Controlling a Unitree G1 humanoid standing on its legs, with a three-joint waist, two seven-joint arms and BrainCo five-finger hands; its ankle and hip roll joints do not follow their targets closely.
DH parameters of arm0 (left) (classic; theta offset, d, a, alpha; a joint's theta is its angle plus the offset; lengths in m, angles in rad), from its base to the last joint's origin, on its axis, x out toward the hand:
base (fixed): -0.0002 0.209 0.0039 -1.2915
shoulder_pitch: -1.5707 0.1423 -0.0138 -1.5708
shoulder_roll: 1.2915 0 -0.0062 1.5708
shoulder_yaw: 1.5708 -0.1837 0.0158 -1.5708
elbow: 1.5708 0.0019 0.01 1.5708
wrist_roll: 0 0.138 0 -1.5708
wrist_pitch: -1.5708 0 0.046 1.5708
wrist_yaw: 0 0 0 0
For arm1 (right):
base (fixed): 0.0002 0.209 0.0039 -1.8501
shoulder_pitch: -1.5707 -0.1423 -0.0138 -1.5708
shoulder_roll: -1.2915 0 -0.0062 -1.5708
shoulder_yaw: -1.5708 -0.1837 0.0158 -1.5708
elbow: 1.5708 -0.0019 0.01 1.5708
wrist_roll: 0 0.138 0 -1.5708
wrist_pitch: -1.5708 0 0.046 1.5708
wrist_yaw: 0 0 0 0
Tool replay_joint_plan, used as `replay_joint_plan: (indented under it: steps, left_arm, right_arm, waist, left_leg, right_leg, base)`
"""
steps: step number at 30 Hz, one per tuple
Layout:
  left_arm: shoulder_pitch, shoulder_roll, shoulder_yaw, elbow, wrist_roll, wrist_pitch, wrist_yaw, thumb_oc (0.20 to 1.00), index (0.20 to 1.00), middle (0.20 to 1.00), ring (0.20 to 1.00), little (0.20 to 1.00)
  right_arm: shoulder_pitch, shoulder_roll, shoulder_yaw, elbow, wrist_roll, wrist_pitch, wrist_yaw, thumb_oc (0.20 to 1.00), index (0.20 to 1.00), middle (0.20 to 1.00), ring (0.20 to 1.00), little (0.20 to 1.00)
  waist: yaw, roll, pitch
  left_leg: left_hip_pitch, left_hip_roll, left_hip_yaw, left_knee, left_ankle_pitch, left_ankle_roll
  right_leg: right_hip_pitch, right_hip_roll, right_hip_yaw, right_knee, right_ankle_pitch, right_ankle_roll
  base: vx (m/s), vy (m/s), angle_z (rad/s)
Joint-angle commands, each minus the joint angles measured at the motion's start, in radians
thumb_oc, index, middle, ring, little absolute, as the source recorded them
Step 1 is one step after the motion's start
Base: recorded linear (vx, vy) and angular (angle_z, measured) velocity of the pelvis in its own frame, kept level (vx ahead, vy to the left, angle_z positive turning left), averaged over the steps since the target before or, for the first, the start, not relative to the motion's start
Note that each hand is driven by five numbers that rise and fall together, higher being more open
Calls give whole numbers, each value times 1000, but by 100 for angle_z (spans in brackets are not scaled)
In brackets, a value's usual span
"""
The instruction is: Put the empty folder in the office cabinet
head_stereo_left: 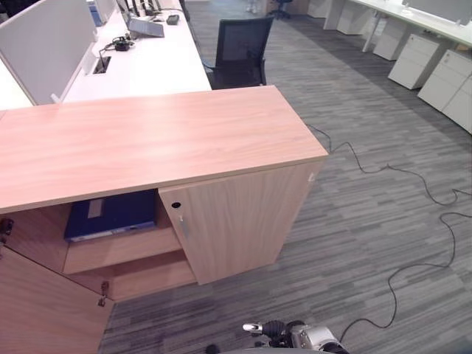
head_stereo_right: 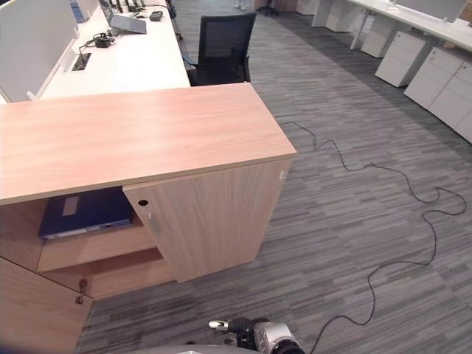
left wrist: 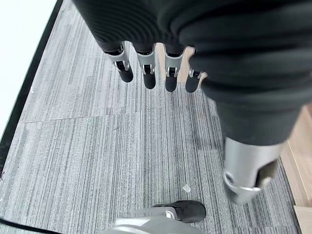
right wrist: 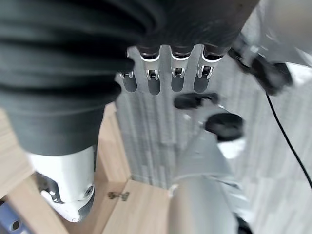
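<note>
The blue folder (head_stereo_left: 110, 214) already lies on the cabinet (head_stereo_left: 147, 140) shelf at 9 o'clock; left hand (left wrist: 146, 68) and right hand (right wrist: 165, 73) hang relaxed, empty; next: swing the door (head_stereo_left: 44, 310) shut

Grey striped carpet tiles (head_stereo_left: 354, 243) covered the office floor, with a thin black cable (head_stereo_left: 413, 184) snaking across them. A long white desk surface (head_stereo_left: 147, 66) ran toward the back, edged on one side by a pale grey partition screen (head_stereo_left: 44, 40), and carried a small dark device with a coiled lead (head_stereo_left: 120, 43). A black mesh-backed office chair (head_stereo_left: 240, 51) stood just beside the desk's near end. White drawer pedestals (head_stereo_left: 442, 74) lined the far side of the room beneath another white desk (head_stereo_left: 413, 15).
</note>
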Motion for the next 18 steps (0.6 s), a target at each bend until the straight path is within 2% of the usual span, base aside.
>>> replay_joint_plan:
  steps: [1, 3, 5, 6, 8, 9, 11, 12, 13, 14, 16, 17, 18]
  left_arm:
    - [23, -40, -62, 76, 47, 7, -20, 1000, 1000, 1000, 1000, 1000]
    - [11, -36, -68, 83, 52, 15, -30, 1000, 1000, 1000, 1000, 1000]
    - [0, -35, -71, 85, 55, 23, -37, 1000, 1000, 1000, 1000, 1000]
    - [-15, -35, -80, 76, 60, 24, -50, 1000, 1000, 1000, 1000, 1000]
    - [-27, -35, -95, 52, 72, 21, -70, 1000, 1000, 1000, 1000, 1000]
    - [-46, -40, -117, 43, 79, 15, -83, 1000, 1000, 1000, 1000, 1000]
    - [-67, -41, -138, 52, 87, 14, -89, 1000, 1000, 1000, 1000, 1000]
    - [-75, -41, -146, 60, 91, 13, -92, 1000, 1000, 1000, 1000, 1000]
    - [-75, -41, -146, 60, 92, 13, -92, 1000, 1000, 1000, 1000, 1000]
    - [-91, -44, -152, 85, 90, 7, -90, 1000, 1000, 1000, 1000, 1000]
    - [-103, -43, -137, 103, 78, 20, -89, 1000, 1000, 1000, 1000, 1000]
    - [-89, -44, -136, 96, 76, 19, -82, 1000, 1000, 1000, 1000, 1000]
    - [-72, -48, -130, 86, 74, 21, -79, 1000, 1000, 1000, 1000, 1000]
  right_arm:
    - [16, 72, -1, 8, -27, -37, -18, 1000, 1000, 1000, 1000, 1000]
    - [19, 72, -16, 13, -26, -46, -33, 1000, 1000, 1000, 1000, 1000]
    - [15, 83, -26, 21, -23, -52, -45, 1000, 1000, 1000, 1000, 1000]
    - [10, 94, -32, 22, -17, -59, -53, 1000, 1000, 1000, 1000, 1000]
    - [2, 95, -41, 22, -14, -65, -60, 1000, 1000, 1000, 1000, 1000]
    - [-6, 94, -50, 25, -7, -70, -66, 1000, 1000, 1000, 1000, 1000]
    - [-15, 93, -65, 33, -3, -72, -61, 1000, 1000, 1000, 1000, 1000]
    - [-15, 91, -70, 29, -2, -71, -59, 1000, 1000, 1000, 1000, 1000]
    - [-15, 91, -70, 29, -2, -71, -59, 1000, 1000, 1000, 1000, 1000]
    - [-20, 94, -69, 28, -9, -66, -48, 1000, 1000, 1000, 1000, 1000]
    - [-7, 97, -58, 31, -24, -67, -36, 1000, 1000, 1000, 1000, 1000]
    - [-2, 93, -56, 38, -36, -64, -33, 1000, 1000, 1000, 1000, 1000]
    - [3, 90, -62, 41, -44, -62, -27, 1000, 1000, 1000, 1000, 1000]
  waist:
    - [18, 26, -61]
    - [14, 31, -60]
    - [14, 31, -61]
    - [2, 33, -68]
    - [-12, 38, -69]
    - [-24, 43, -72]
    - [-47, 45, -82]
    - [-61, 46, -79]
    - [-61, 46, -79]
    - [-70, 36, -77]
    - [-79, 23, -87]
    - [-80, 21, -89]
    - [-77, 21, -99]
  left_leg:
    - [-9, 14, -108, 2, 8, 12]
    - [-8, 8, -142, 2, 3, 17]
    - [-22, 2, -179, 2, 1, 14]
    - [-35, -2, -223, 2, -8, 4]
    - [-36, -1, -274, 2, -17, -11]
    - [-41, 1, -330, 2, -18, -20]
    - [-31, -11, -409, 2, -36, -20]
    - [-39, -14, -458, 2, -18, -28]
    - [-40, -13, -458, 2, -18, -28]
    - [-29, -19, -522, 2, -19, -33]
    - [-12, -18, -560, 2, -26, -42]
    - [-1, -14, -579, 2, -27, -50]
    - [18, -7, -592, 2, -56, -53]
  right_leg:
    - [-37, -22, 31, 166, -144, 27]
    - [-48, -59, 43, 210, -138, 52]
    - [-56, -72, 89, 153, -96, 63]
    - [-114, -56, 253, 83, -39, 80]
    - [-173, -29, 489, 35, -2, 102]
    - [-222, -10, 667, 19, 24, 115]
    - [-248, 19, 804, 8, 20, 116]
    - [-271, 43, 875, 14, 40, 123]
    - [-273, 44, 875, 14, 40, 122]
    - [-285, 69, 900, 10, 68, 111]
    - [-229, 45, 831, -20, 69, 79]
    - [-211, 48, 809, -23, 69, 64]
    - [-182, 60, 783, -28, 40, 40]
  base:
    - [56, 64, 26]
    - [75, 59, 32]
    - [58, -30, 82]
    - [104, -59, 83]
    - [100, -49, 70]
    - [81, -64, 130]
    - [122, -71, 174]
    - [49, -60, 167]
    - [16, -213, 169]
    - [123, -235, 144]
    - [193, -301, 129]
    - [290, -276, 95]
    - [160, -324, 55]
